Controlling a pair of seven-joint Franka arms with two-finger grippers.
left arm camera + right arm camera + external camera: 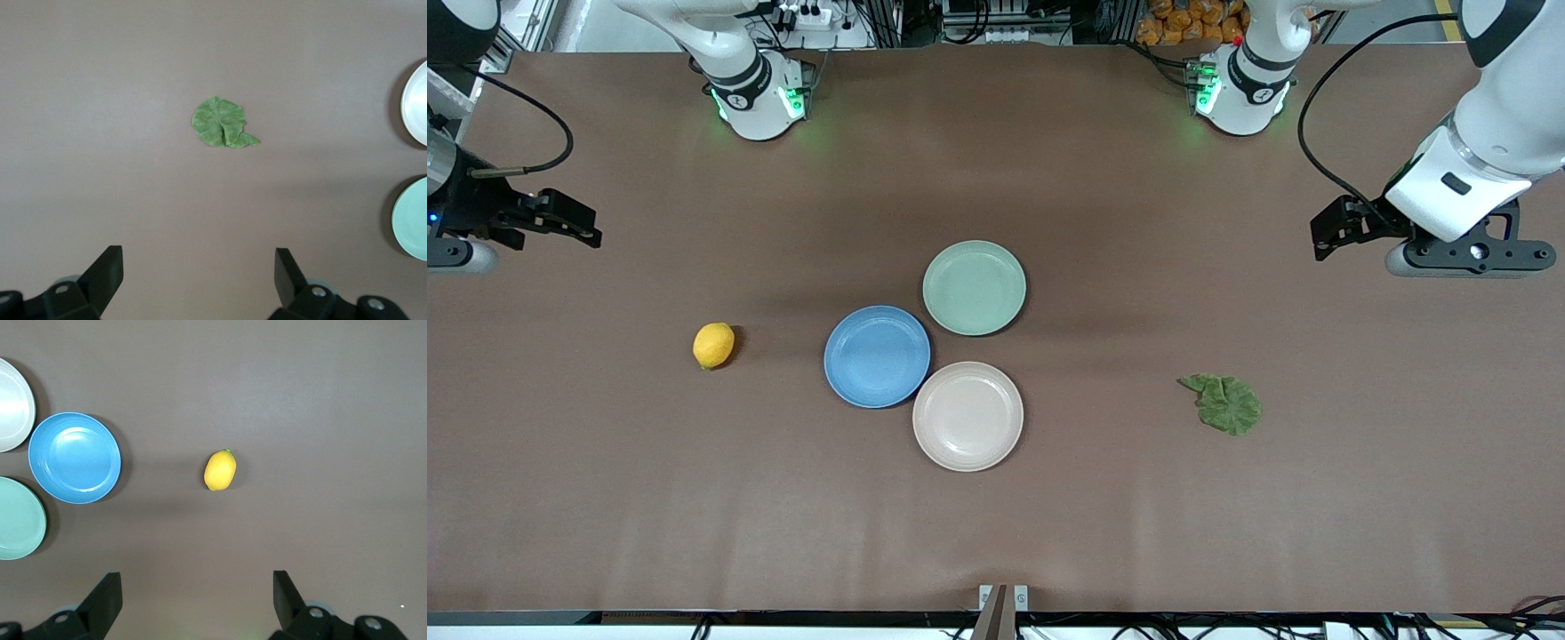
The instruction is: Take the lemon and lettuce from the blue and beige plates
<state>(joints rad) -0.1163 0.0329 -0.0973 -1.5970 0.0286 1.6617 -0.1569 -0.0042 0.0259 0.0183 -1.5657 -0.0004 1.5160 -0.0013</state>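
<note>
The lemon [713, 345] lies on the bare table, beside the blue plate [877, 356] toward the right arm's end; it also shows in the right wrist view [220, 470]. The lettuce [1223, 403] lies on the table toward the left arm's end, apart from the beige plate [967, 415]; it also shows in the left wrist view [221, 123]. Both plates are empty. My left gripper [1327, 236] is open and empty over the table's left-arm end [199, 273]. My right gripper [574, 222] is open and empty over the right-arm end [197, 597].
A pale mint-green plate [974, 288], empty, is next to the blue and beige plates and lies farther from the front camera than they do. The arm bases [756, 98] [1240, 93] stand along the table's edge farthest from the front camera.
</note>
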